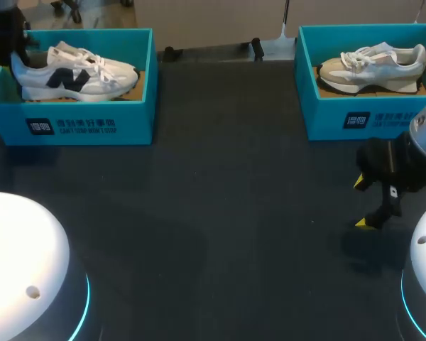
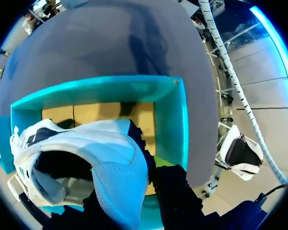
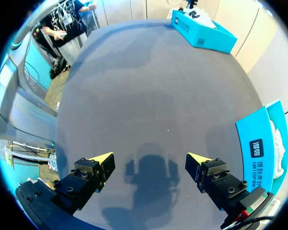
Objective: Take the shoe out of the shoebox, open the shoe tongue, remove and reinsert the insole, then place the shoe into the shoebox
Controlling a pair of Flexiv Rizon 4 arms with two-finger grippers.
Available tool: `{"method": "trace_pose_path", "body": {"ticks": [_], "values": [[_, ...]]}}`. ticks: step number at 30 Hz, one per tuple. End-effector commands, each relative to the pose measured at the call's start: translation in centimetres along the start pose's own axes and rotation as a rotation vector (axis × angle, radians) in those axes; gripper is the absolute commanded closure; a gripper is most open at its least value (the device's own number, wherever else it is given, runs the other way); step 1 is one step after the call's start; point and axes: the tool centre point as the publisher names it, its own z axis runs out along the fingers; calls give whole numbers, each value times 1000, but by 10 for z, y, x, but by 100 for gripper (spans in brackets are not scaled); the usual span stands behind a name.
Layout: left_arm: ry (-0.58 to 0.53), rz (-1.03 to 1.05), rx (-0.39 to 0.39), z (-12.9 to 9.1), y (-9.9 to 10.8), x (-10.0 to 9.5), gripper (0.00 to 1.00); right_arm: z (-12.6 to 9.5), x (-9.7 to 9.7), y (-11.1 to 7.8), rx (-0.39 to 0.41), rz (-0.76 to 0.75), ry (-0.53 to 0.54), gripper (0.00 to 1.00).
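Shoe (image 2: 86, 158) heel clamped in left gripper (image 2: 134, 201) over shoebox (image 2: 178, 124) (wrist view only; head view hides fingers). Right gripper (image 3: 151, 160) spread wide over table (image 3: 149, 86), beside second shoebox (image 3: 259, 139).

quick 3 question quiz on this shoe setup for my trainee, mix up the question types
1. True or false: the right gripper is shut on a shoe.
2. Where is the white shoe with the dark logo?
A) in the left shoebox
B) on the bare table
C) in the right shoebox
3. Fill in: ____ shoeboxes stand on the table.

Key
1. False: it hangs open above the table, with nothing between its fingers.
2. A
3. Two
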Motion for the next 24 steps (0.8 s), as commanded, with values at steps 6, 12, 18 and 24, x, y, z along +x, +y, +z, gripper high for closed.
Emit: {"method": "trace_pose_path", "body": {"ticks": [6, 12, 18, 24], "values": [[3, 3, -26, -6, -12, 7, 100, 1, 1, 0, 3, 0, -2, 0], [3, 3, -26, -6, -12, 7, 100, 1, 1, 0, 3, 0, -2, 0], [27, -35, -16, 12, -8, -5, 100, 1, 1, 0, 3, 0, -2, 0], [29, -48, 12, 24, -9, -3, 100, 1, 1, 0, 3, 0, -2, 0]]}}
